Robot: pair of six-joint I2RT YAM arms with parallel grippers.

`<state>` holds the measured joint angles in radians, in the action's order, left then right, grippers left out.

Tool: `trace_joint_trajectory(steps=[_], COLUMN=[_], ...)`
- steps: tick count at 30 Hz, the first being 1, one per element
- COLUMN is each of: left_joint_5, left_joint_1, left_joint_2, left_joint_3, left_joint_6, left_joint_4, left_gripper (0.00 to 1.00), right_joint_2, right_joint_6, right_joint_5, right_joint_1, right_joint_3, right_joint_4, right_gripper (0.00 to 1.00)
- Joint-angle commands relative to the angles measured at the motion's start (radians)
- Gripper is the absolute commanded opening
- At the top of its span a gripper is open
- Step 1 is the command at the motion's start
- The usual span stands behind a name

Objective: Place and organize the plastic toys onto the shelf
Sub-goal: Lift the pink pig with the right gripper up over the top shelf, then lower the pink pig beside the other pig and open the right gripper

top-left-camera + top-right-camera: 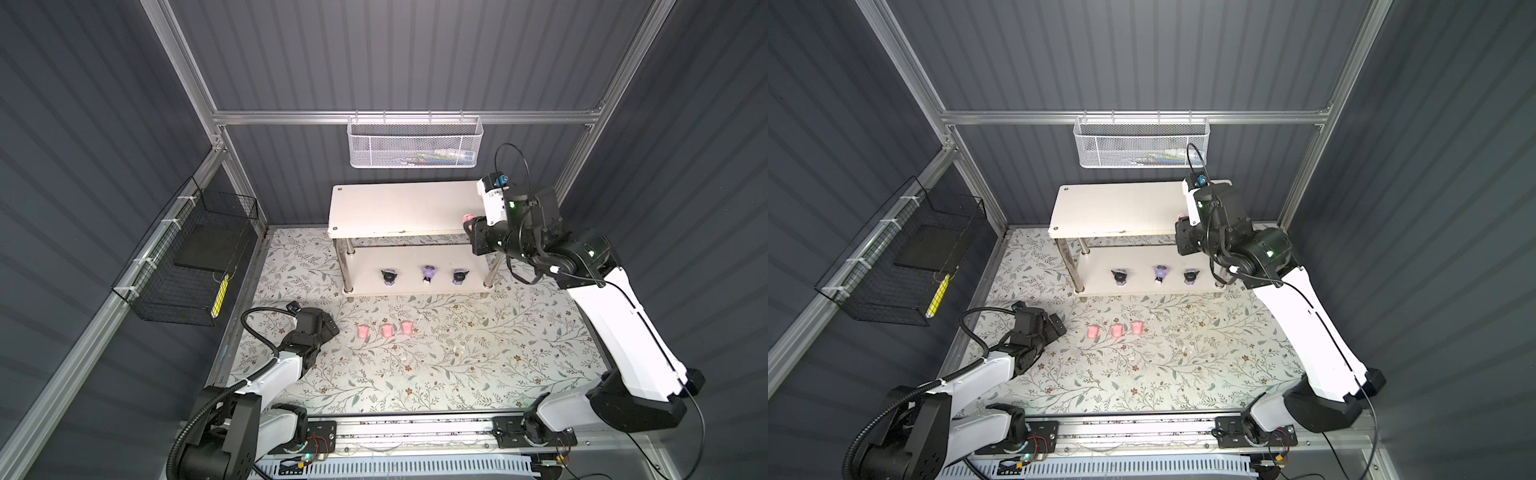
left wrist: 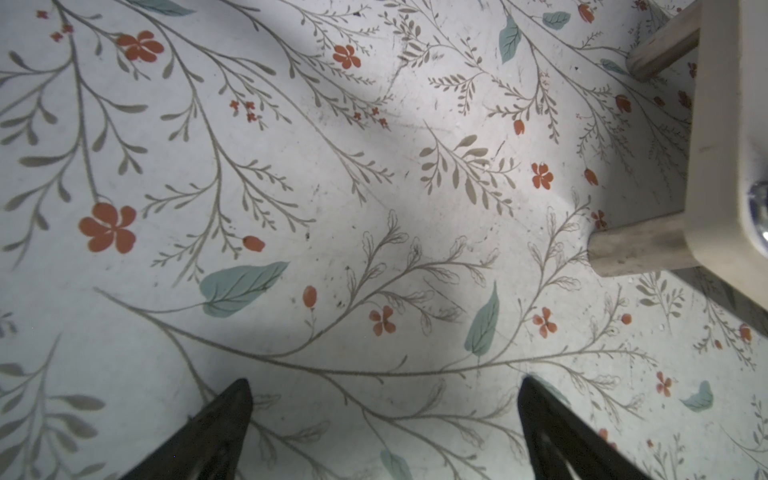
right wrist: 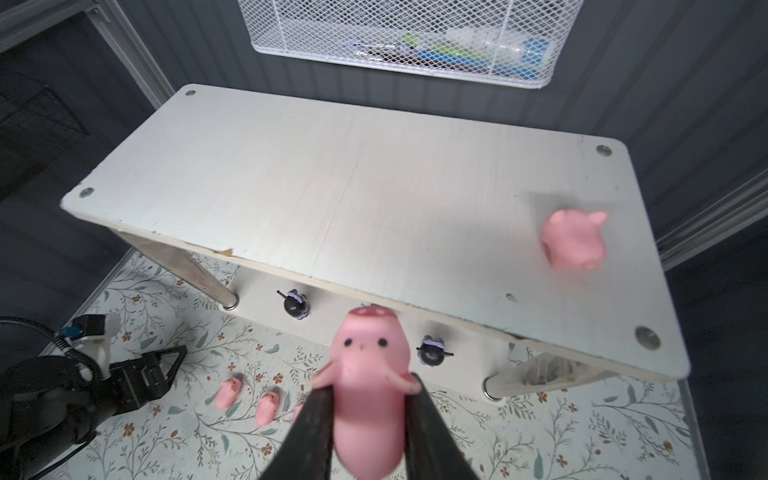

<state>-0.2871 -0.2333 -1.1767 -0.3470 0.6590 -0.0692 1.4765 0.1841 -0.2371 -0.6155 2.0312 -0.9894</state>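
The white two-tier shelf (image 1: 395, 208) (image 3: 332, 187) stands at the back. Three black-and-lavender toys (image 1: 428, 273) (image 1: 1159, 272) sit in a row on its lower tier. One pink pig toy (image 3: 573, 241) lies near the right end of the top tier. Three more pink pigs (image 1: 387, 331) (image 1: 1117, 330) lie in a row on the floral mat in front. My right gripper (image 1: 469, 222) (image 3: 370, 384) hangs over the shelf's front right edge, shut on a pink pig (image 3: 370, 357). My left gripper (image 1: 332, 326) (image 2: 384, 380) is open and empty, low over the mat left of the pigs.
A white mesh basket (image 1: 413, 143) hangs on the back rail above the shelf. A black wire basket (image 1: 187, 257) hangs on the left wall. A shelf corner and metal leg (image 2: 640, 253) show beside my left gripper.
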Motion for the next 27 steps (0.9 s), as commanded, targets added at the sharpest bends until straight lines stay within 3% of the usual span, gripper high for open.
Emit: trace_joint_trajectory(steps=[1, 12, 27], left_joint_5=[-0.007, -0.005, 0.001], left_joint_1=[-0.001, -0.001, -0.001], left_joint_2=[-0.009, -0.032, -0.072], left_joint_3=[-0.021, -0.01, -0.018], left_joint_6=[-0.007, -0.004, -0.005], left_joint_4=[-0.009, -0.03, -0.052], left_gripper=[1.0, 1.0, 1.0], right_joint_2=[0.067, 0.278, 0.335], right_joint_6=[-0.047, -0.076, -0.05], right_joint_5=[0.017, 0.043, 0.072], right_joint_1=[0.049, 0.147, 0.21], right_joint_3=[0.072, 0.235, 0.241], right_joint_4=[-0.007, -0.033, -0.027], right_gripper=[0.29, 0.3, 0.3])
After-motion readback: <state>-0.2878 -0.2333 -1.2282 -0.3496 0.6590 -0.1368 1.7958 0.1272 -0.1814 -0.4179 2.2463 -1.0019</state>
